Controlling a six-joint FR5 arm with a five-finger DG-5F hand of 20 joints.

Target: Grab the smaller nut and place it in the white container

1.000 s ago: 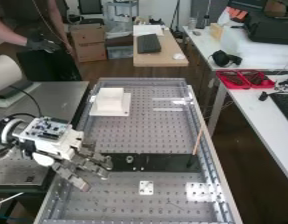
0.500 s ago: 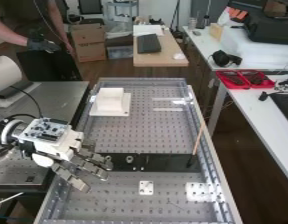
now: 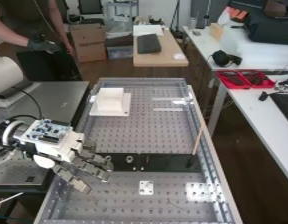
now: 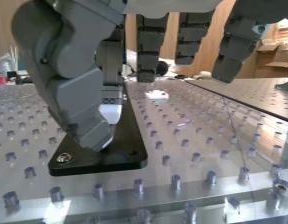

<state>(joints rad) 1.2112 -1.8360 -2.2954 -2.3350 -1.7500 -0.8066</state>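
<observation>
At the left end of the black bar, the hand (image 3: 80,166) hangs low in the high view, fingers relaxed and spread, nothing held. The larger nut (image 3: 108,158) stands on the bar just beyond the fingertips, with the bearing (image 3: 129,159) to its right. Farther up the bench sits the white container (image 3: 111,100) on a flat white base. In the wrist view the hand (image 4: 69,82) has its thumb slightly bent above the bar's near end. A screw head sits in the bar's corner there beside the thumb tip, not touched by it.
The black bar (image 3: 164,162) crosses the perforated bench, and a thin wooden stick (image 3: 198,142) stands at its right end. A small white plate (image 3: 146,188) lies below the bar. Raised metal rails (image 3: 211,155) edge the bench.
The hand has stayed where it was. Its fingers stay apart, and the parts on the bar have not moved.
</observation>
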